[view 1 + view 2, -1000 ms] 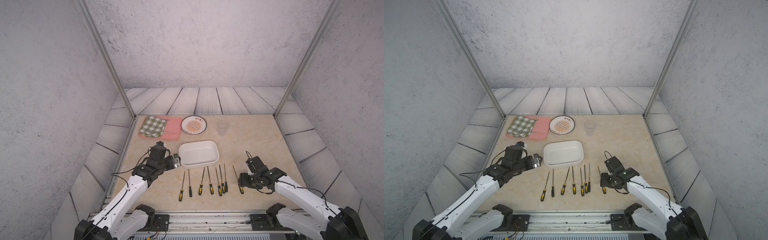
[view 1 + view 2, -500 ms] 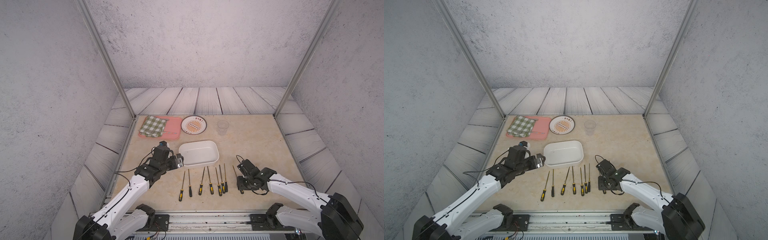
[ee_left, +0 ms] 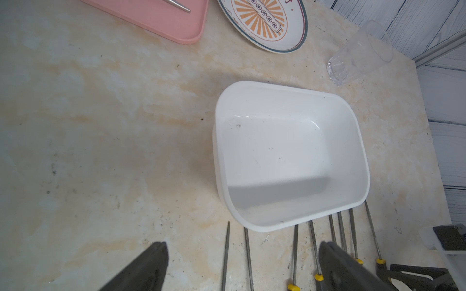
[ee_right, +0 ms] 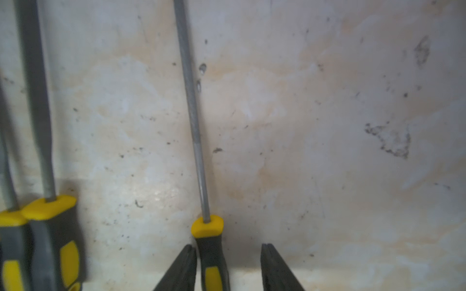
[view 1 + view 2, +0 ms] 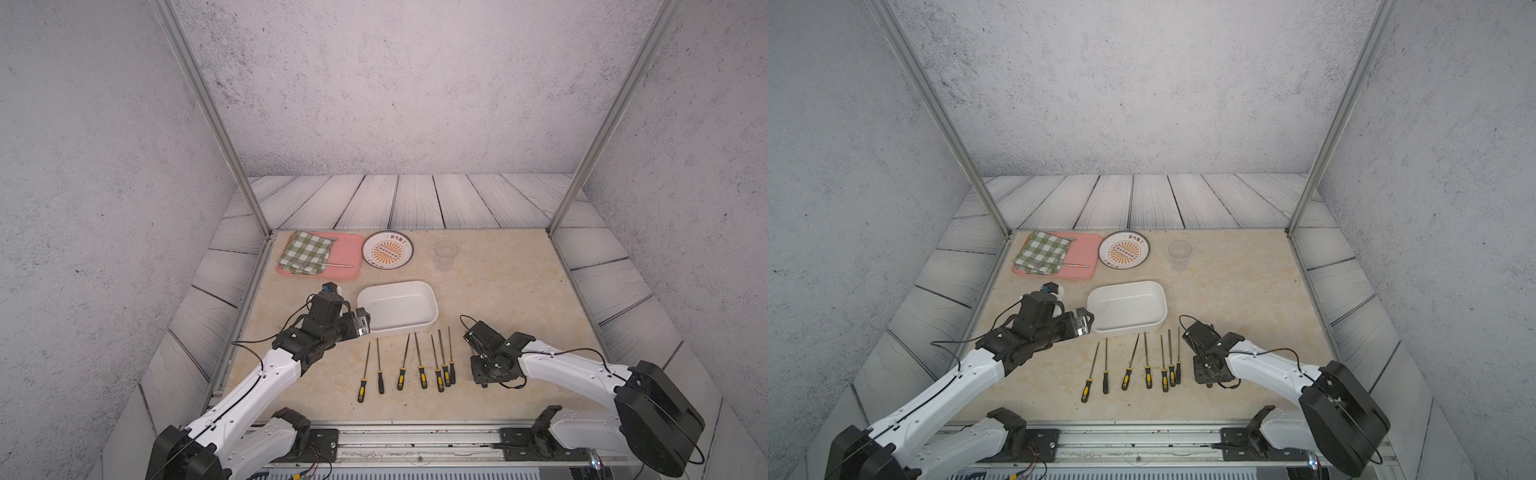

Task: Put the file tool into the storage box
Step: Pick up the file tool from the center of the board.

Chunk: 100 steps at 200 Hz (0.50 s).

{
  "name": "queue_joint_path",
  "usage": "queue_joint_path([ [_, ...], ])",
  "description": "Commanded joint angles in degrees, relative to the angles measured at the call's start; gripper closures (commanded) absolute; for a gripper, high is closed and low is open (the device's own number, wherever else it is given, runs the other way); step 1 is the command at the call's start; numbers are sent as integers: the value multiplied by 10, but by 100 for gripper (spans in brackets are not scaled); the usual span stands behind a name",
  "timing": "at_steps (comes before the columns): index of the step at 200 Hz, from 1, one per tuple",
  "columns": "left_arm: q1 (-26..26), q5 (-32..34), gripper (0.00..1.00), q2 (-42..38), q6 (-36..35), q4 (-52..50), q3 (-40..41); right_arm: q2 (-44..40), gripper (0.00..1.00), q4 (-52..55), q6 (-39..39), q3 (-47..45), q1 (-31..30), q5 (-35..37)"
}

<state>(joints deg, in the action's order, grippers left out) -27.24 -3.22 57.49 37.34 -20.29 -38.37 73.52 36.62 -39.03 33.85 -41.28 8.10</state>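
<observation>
In a top view the left gripper is hanging near the box; in the left wrist view the left gripper is gaping wide, empty; in the right wrist view narrowly parted jaws are straddling the handle of the file lying on the table, unclamped.

Glossy, smooth white plastic for the storage box; dull grey metal shank and rubbery black-yellow grip on the file tool; marble-look table, grit-flecked; matt pink plastic tray; woven checked cloth; clear cup.
</observation>
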Motion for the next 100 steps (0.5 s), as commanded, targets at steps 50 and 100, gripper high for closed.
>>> queue_joint_path([
  [50, -10, 6, 2, -5, 2, -9, -16, 39, 75, 17, -4, 33, -24, 41],
  [100, -14, 8, 2, -36, 12, -24, -31, -13, 85, 38, 0, 32, -39, 67],
])
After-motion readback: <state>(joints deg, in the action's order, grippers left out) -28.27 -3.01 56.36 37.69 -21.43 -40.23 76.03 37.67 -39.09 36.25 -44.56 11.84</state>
